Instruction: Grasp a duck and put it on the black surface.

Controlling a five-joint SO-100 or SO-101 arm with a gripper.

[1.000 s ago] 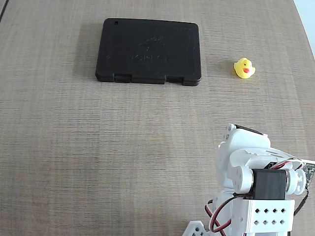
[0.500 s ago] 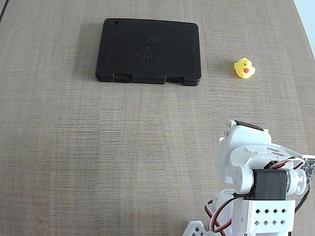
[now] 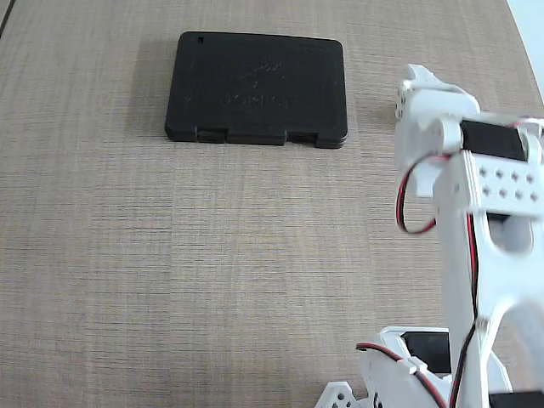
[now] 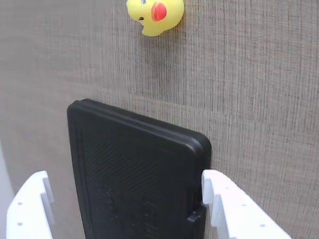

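The duck (image 4: pixel 155 16), small and yellow with a red-orange beak, sits on the table at the top of the wrist view, partly cut off by the frame edge; it is out of the fixed view. The black surface (image 3: pixel 257 85) lies flat at the top middle of the fixed view with nothing on it. In the wrist view the black surface (image 4: pixel 124 144) lies below and between my two white fingers. My gripper (image 4: pixel 124 175) is open and empty, to the right of the slab, well short of the duck. In the fixed view only the white arm (image 3: pixel 476 170) shows, at the right.
The table (image 3: pixel 170 255) is a beige wood-grain surface. The arm's base (image 3: pixel 408 365) with red and black wires stands at the bottom right of the fixed view. A pale strip (image 3: pixel 531 25) marks the table's edge at the top right.
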